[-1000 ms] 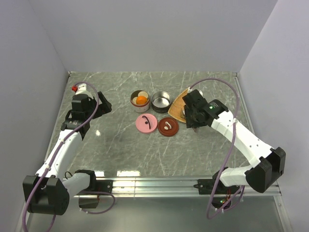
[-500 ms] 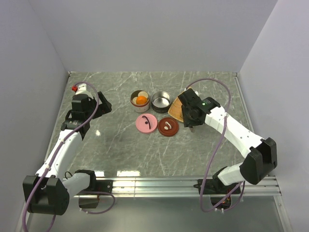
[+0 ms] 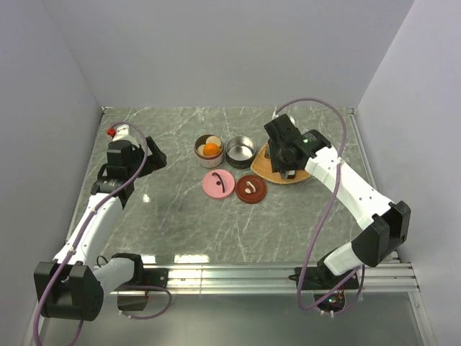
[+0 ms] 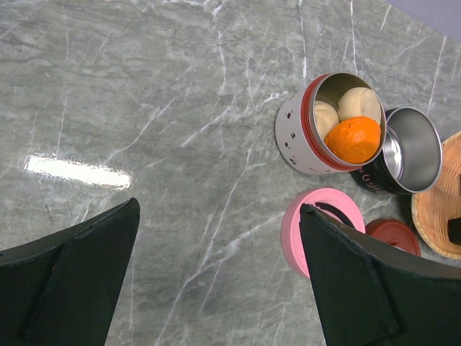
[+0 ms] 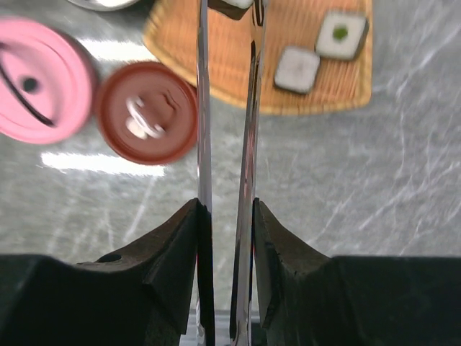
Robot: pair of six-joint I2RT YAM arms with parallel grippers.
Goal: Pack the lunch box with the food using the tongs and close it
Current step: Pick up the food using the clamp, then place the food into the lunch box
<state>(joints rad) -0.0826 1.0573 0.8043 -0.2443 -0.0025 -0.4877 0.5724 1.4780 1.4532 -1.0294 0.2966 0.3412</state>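
From above, the right tool (image 3: 287, 160) hangs over the woven tray (image 3: 262, 167), and the left tool (image 3: 149, 154) is well apart from it over the bench (image 3: 180, 223). In the left wrist view the left tool's fingers (image 4: 72, 288) stand wide apart, with an orange ball (image 4: 353, 138) and cream balls (image 4: 358, 103) inside the spotted tin (image 4: 295, 137). In the right wrist view the right tool is clamped on the tongs (image 5: 202, 108), whose tips flank a sushi roll (image 5: 229, 6) on the tray.

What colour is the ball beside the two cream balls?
The ball is orange, clearest in the left wrist view.
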